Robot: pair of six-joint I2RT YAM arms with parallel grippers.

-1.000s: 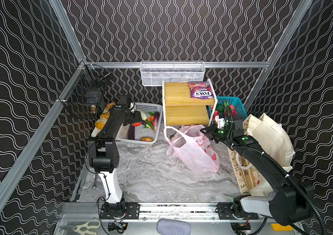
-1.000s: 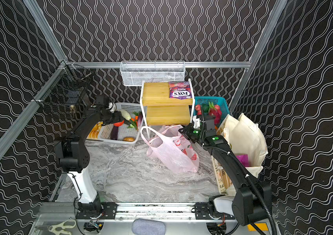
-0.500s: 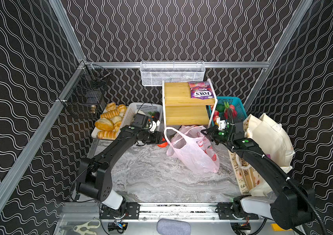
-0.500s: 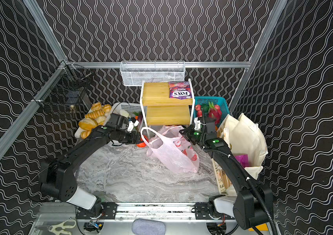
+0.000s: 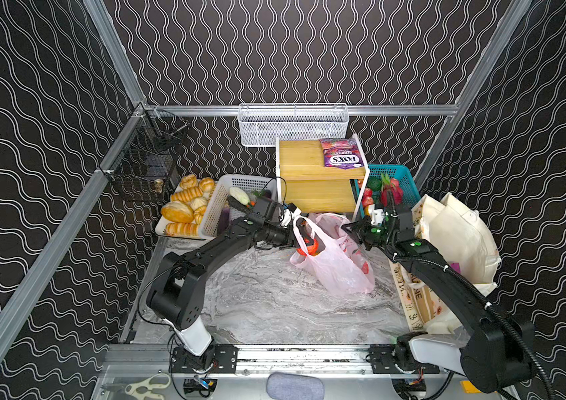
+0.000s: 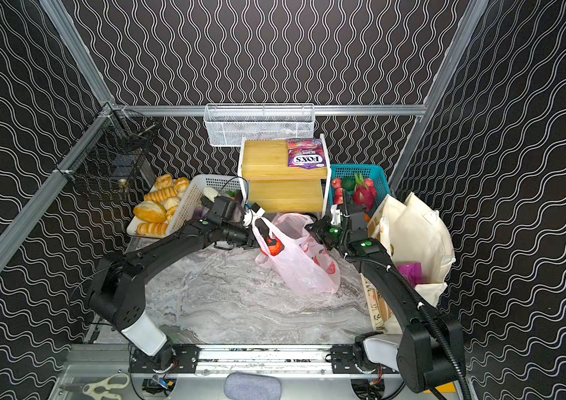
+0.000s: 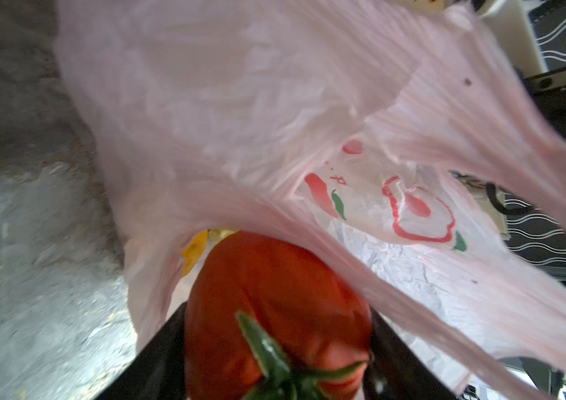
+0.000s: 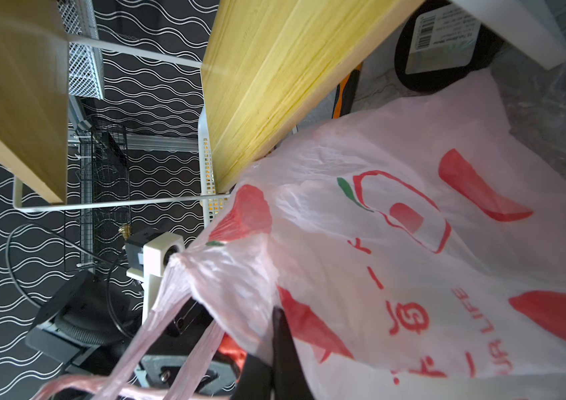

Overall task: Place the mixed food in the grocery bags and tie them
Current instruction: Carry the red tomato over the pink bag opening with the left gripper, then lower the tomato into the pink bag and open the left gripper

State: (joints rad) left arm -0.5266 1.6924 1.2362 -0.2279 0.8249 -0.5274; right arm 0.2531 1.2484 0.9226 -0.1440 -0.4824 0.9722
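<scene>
**Two grips on one thin bag: drop and snag risks**

Left gripper (image 5: 304, 244): part-open, jaws clamped either side of the tomato (image 7: 274, 287), green stalk toward the wrist. The tomato sits at the mouth of the pink bag (image 5: 338, 273), with film lying over it just ahead of the jaws. Cannot tell whether it is fully past the rim. A yellow item (image 7: 195, 249) shows just beyond it.

Handle (image 8: 188, 277): strands run stretched across the left gripper's body.

Right gripper (image 5: 350, 229): closed tight on the bag's edge opposite the left gripper, holding the mouth up.

Risks, as judged:
1. Letting go too early. A round tomato landing on the rim would roll off onto the tabletop (image 5: 257, 304).
2. Pulling back with the handle draped over the gripper. It could snag, drag the bag and spill it, or tear the film from the right pinch.
3. Small pinch on slick film. Added weight may slip it, and the mouth collapses.

Further out: the tote (image 5: 458, 235) stands beside the right arm. The packet (image 5: 342, 157) lies on the shelf (image 5: 309, 162) behind both grippers, unbagged. Nothing is tied.
</scene>
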